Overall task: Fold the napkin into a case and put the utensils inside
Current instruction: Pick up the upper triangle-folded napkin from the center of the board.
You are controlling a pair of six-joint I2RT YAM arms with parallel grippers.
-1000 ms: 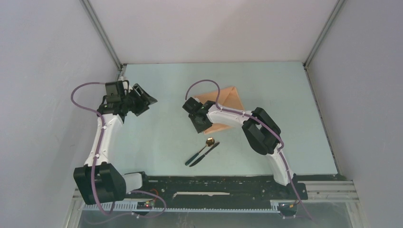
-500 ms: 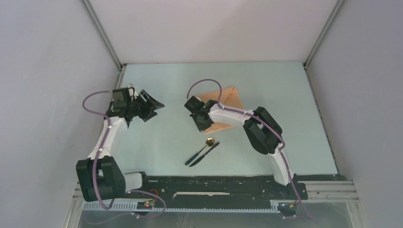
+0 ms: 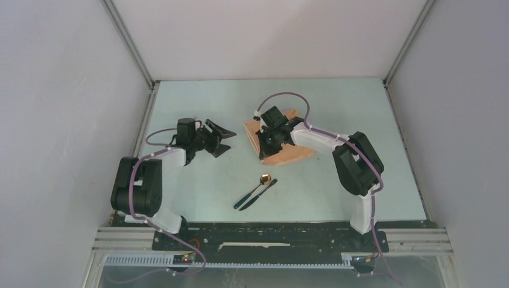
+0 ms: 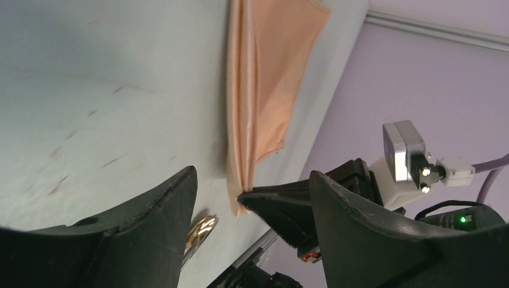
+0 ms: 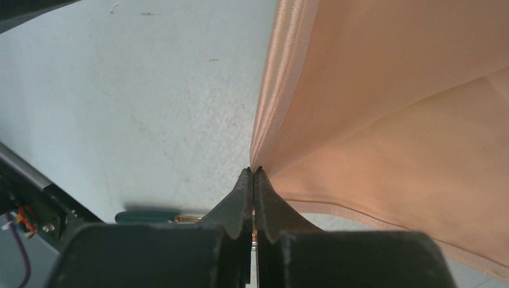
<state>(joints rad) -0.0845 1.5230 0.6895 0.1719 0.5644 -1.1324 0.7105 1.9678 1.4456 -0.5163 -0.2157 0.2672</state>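
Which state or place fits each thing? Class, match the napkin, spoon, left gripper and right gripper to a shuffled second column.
Column one:
1. napkin
2. spoon
3. left gripper
4. right gripper

Column two:
A. open, holding nothing
B. lying loose on the table, gold bowl showing
C. shut on the napkin's edge
D. peach-coloured, folded over on itself

Pairs: 1-D, 2-B, 3-A, 4-C

Pale green bench (image 3: 198,174): folded peach napkin (image 3: 291,155), far centre; gold-bowled spoon (image 3: 257,186) and dark knife (image 3: 267,188), side by side, near centre.
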